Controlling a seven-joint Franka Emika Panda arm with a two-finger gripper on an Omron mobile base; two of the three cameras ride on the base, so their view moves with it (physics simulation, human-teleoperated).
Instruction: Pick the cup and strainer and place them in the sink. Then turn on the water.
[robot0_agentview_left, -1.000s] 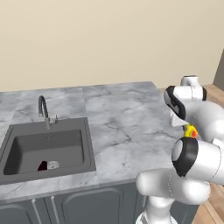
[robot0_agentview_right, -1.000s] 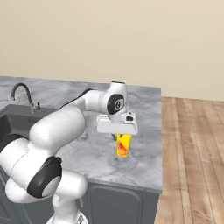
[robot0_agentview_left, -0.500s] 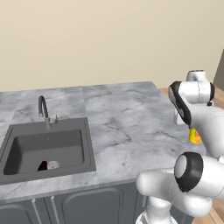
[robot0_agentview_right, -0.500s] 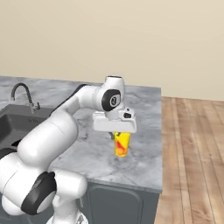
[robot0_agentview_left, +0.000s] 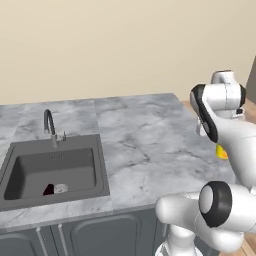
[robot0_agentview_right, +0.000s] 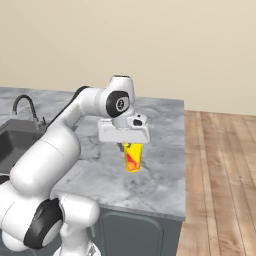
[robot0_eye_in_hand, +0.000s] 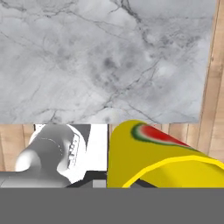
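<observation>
My gripper (robot0_agentview_right: 131, 148) is shut on the cup (robot0_agentview_right: 132, 157), a bright yellow tumbler with a red-orange mark that hangs upright a little above the right part of the marble counter. A sliver of the cup (robot0_agentview_left: 221, 152) peeks out behind my forearm. In the hand view the cup (robot0_eye_in_hand: 162, 162) looms large at the lower right. The dark sink (robot0_agentview_left: 100, 167) lies far to the left, its edge (robot0_agentview_right: 6, 144) just in frame. A small grey round head with a dark part, seemingly the strainer (robot0_agentview_left: 59, 189), lies on the basin floor. No water runs.
The dark gooseneck tap (robot0_agentview_left: 49, 125) stands behind the basin, also the tap (robot0_agentview_right: 25, 104) at far left. Grey-white marble counter (robot0_agentview_left: 145, 145) stretches between sink and cup. Its right edge drops to a wooden floor (robot0_agentview_right: 220, 175). A beige wall runs behind.
The hand has risen slightly and drifted left with the cup in its grip, and the arm's elbow has swung downward. The sink's contents have not moved.
</observation>
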